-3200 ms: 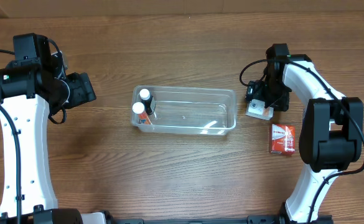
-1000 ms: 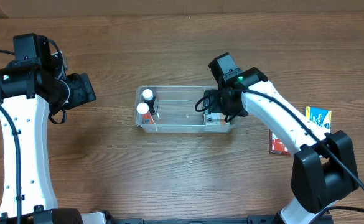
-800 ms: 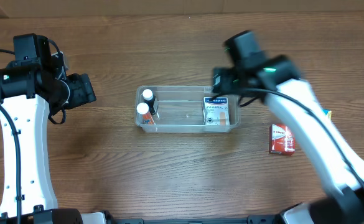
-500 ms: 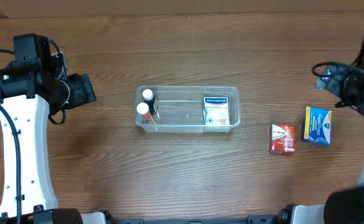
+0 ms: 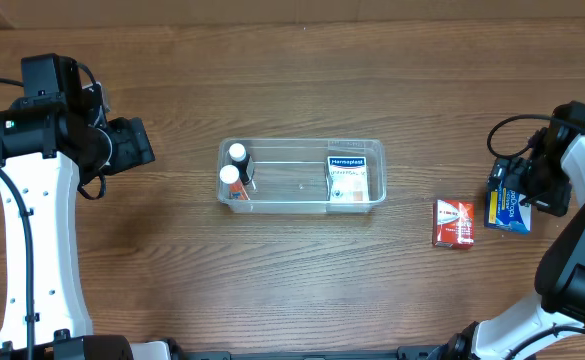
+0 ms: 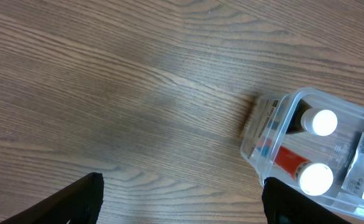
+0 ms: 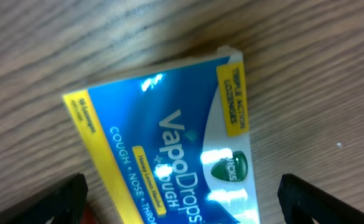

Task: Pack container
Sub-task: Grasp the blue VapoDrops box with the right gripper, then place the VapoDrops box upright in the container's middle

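At the right edge of the overhead frame, the right gripper (image 7: pixel 182 199) hovers spread wide over a blue cough-drop box (image 7: pixel 169 143) on the worktop (image 5: pixel 292 290). Mid-frame, the container (image 5: pixel 292 175) holds two bottles (image 5: pixel 232 163) and a white box (image 5: pixel 347 178). Next, probably: lower, pinch, carry left. The left gripper (image 6: pixel 188 202), also spread, holds nothing.

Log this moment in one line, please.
right gripper open above blue box | left gripper open | container: bottles, white box | red box outside
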Robot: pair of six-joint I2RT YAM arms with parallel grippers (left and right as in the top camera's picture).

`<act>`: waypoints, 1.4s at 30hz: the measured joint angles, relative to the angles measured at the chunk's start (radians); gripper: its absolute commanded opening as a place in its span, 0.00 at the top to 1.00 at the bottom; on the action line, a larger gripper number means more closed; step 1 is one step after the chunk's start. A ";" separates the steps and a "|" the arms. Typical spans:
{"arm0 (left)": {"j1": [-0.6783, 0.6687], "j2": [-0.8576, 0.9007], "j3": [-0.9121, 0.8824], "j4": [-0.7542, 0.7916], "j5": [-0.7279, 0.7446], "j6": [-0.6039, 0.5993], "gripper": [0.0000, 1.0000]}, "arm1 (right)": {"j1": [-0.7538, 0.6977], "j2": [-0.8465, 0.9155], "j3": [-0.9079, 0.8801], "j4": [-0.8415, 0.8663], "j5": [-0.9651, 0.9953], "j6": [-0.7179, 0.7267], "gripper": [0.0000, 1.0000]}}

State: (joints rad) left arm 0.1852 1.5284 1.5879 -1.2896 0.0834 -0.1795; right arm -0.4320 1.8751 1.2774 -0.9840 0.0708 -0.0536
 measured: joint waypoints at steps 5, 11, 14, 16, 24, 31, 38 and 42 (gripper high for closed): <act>0.000 0.000 0.000 0.000 0.000 0.000 0.17 | -0.015 0.001 -0.040 0.072 -0.004 -0.018 0.00; 0.000 0.000 0.000 0.000 0.000 0.000 0.17 | -0.033 0.002 -0.083 0.130 -0.023 -0.023 0.00; 0.000 0.000 0.000 0.000 0.000 0.000 0.17 | -0.033 0.008 -0.103 0.133 -0.045 -0.026 0.03; 0.000 0.000 0.000 0.000 0.000 0.000 0.17 | -0.033 0.010 -0.103 0.136 -0.066 -0.026 0.13; 0.000 0.000 0.000 -0.003 0.000 0.000 0.17 | -0.033 0.010 -0.102 0.139 -0.089 -0.025 0.25; 0.000 0.000 0.000 -0.004 0.001 0.000 0.17 | -0.032 0.010 0.012 0.003 -0.101 -0.012 0.33; 0.000 0.000 0.000 -0.003 0.000 0.000 0.17 | 0.146 -0.175 0.368 -0.280 -0.167 0.047 0.34; 0.000 0.000 0.000 -0.003 0.001 0.000 0.17 | 0.404 -0.373 0.397 -0.311 -0.173 0.126 0.34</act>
State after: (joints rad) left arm 0.1852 1.5284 1.5879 -1.2930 0.0841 -0.1795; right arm -0.0277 1.5021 1.6741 -1.2945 -0.1020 0.0723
